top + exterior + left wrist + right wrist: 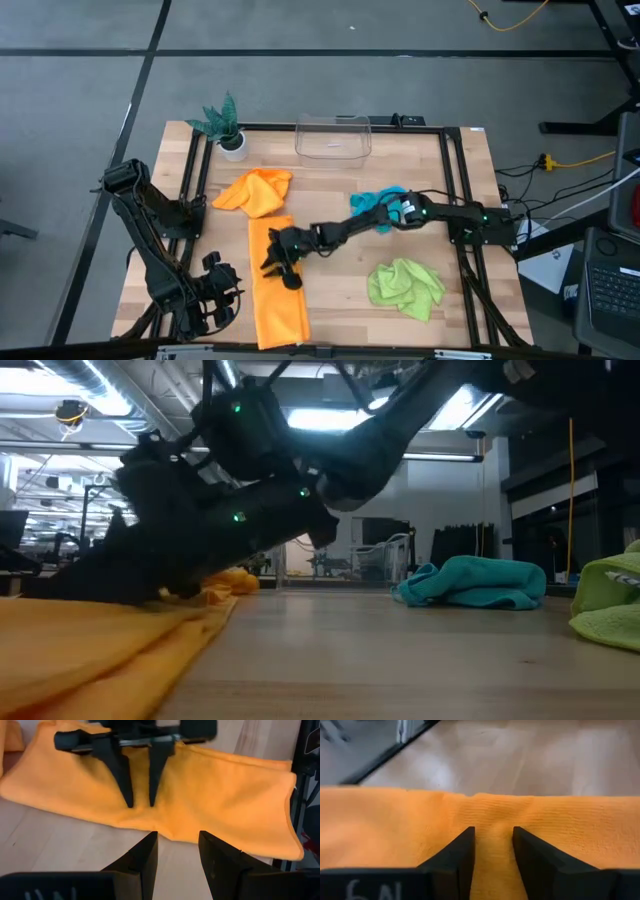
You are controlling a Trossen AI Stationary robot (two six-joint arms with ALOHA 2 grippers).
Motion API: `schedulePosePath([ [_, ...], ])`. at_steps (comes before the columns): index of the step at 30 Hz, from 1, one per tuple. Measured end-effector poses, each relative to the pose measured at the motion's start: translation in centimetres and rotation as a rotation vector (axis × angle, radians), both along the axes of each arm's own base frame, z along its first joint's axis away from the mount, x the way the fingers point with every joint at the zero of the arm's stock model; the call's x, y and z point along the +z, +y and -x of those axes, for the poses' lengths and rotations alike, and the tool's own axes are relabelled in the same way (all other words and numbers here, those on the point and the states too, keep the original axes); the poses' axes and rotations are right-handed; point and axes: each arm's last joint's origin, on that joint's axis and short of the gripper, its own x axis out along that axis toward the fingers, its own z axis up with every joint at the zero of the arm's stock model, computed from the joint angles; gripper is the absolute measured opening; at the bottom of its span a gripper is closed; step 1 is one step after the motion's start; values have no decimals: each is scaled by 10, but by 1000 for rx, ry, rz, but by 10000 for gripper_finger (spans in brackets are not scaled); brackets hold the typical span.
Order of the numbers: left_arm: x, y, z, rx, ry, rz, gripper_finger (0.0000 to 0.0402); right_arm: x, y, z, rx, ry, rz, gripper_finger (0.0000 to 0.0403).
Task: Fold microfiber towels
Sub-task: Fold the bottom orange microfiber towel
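A long folded orange towel (275, 290) lies flat on the table at the near left. My right gripper (280, 268) reaches across from the right and comes down on its middle, part open. My left gripper (177, 842) is open well above the table, its fingertips at the towel's left long edge (170, 836), facing the right gripper (140, 802). A second orange towel (255, 190), a teal-blue towel (378, 205) and a lime green towel (405, 285) lie crumpled on the table. My right gripper holds its two fingertips apart at the flat orange towel (492, 820), about mid-length and a little in from the left long edge. The fingers come from above, slanting down from the right. The towel lies on the table, puckered around the tips. My left gripper has its fingertips (150, 842) at the towel's left long edge; I cannot tell whether they touch it.
A green plant in a white pot (228, 130) and a clear plastic container (333, 137) stand at the table's far edge. Black frame rails (195, 170) run along the table's left and right sides. Bare wood (340, 300) shows between the flat orange towel and the lime green one.
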Motion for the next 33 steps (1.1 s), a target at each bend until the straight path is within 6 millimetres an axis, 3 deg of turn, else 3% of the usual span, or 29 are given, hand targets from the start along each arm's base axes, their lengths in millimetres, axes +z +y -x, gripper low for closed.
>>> schedulePosePath([
  [5, 0, 0, 0, 0, 0, 1, 134, 14, -22, -12, -9, 28, -115, 137],
  [9, 0, 0, 0, 1, 0, 1, 134, 35, -27, -23, 29, 100, -167, 137],
  [15, 0, 0, 0, 1, 0, 1, 134, 88, -17, -31, 52, 298, -193, 137],
  [18, 0, 0, 0, -25, 19, -7, 134, 125, 8, -28, 113, 300, -138, 137],
  [21, -1, -1, 1, -50, 43, -3, 134, 155, 32, -7, 141, 333, -118, 137],
  [27, 0, -4, -1, -53, 31, 26, 134, 213, 54, 56, 104, 534, 37, 137],
  [33, 2, -8, -6, -44, -15, 88, 134, 239, 101, 122, -56, 699, 335, 137],
])
